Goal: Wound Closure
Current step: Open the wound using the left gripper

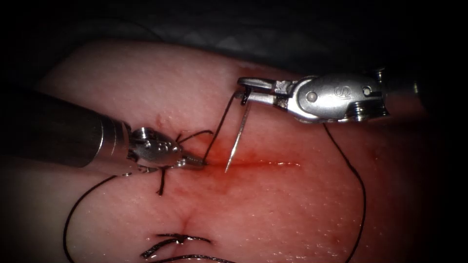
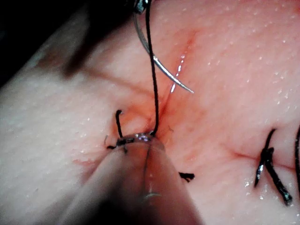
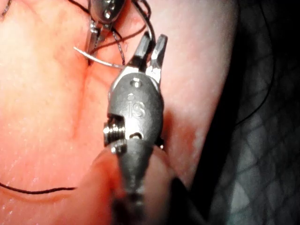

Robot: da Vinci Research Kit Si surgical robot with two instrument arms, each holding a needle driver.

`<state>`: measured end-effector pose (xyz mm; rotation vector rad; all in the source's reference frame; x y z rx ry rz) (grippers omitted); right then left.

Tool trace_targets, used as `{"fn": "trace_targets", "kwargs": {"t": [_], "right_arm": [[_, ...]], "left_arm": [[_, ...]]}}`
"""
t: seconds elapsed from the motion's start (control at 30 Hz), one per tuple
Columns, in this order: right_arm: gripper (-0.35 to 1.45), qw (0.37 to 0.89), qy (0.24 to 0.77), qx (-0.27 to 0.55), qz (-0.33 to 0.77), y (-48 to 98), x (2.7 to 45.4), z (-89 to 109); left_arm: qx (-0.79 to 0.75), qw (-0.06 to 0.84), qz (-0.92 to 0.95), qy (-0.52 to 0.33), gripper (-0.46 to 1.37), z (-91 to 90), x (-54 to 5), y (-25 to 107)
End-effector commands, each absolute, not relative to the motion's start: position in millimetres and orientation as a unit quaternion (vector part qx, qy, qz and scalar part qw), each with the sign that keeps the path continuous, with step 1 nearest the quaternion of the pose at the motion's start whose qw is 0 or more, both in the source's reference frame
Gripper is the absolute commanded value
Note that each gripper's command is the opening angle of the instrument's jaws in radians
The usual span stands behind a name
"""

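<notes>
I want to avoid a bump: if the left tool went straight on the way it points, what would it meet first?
Probably the needle, held by the right tool with its tip just beyond the left tool; depth is unclear.

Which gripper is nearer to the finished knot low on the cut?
Left. The left gripper is just above the knot; the right gripper, holding the needle, is farther up.

The tissue point(image 1: 273, 214) is pale pink with fine pale speckles, stained by red fluid point(image 1: 253, 164) along the cut point(image 1: 273, 163). The thread point(image 1: 361, 195) is black (as are the knotted stitch ends point(image 1: 175, 241)). The needle point(image 1: 237, 141) and both tools are shiny silver; the right tool point(image 1: 246, 91) bears an engraved mark.
</notes>
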<state>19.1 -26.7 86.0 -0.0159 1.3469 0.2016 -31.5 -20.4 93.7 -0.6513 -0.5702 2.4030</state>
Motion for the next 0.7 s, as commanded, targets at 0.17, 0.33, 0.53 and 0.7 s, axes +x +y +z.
{"fn": "trace_targets", "kwargs": {"t": [0.17,0.33,0.53,0.7], "right_arm": [[-0.35,0.777,0.623,-0.010,0.094,-27.2,19.4,85.9],[-0.35,0.774,0.627,-0.010,0.090,-28.0,20.0,86.0],[-0.35,0.772,0.629,-0.010,0.087,-29.0,20.5,86.1],[-0.35,0.772,0.630,-0.010,0.086,-29.4,20.5,86.0]], "left_arm": [[-0.225,0.278,0.905,-0.229,-0.35,94.7,-31.9,-19.8],[-0.169,0.254,0.923,-0.235,-0.35,95.7,-31.7,-19.7],[-0.096,0.221,0.935,-0.260,-0.35,97.2,-30.8,-20.5],[-0.054,0.199,0.935,-0.288,-0.21,98.0,-30.4,-21.8]]}}
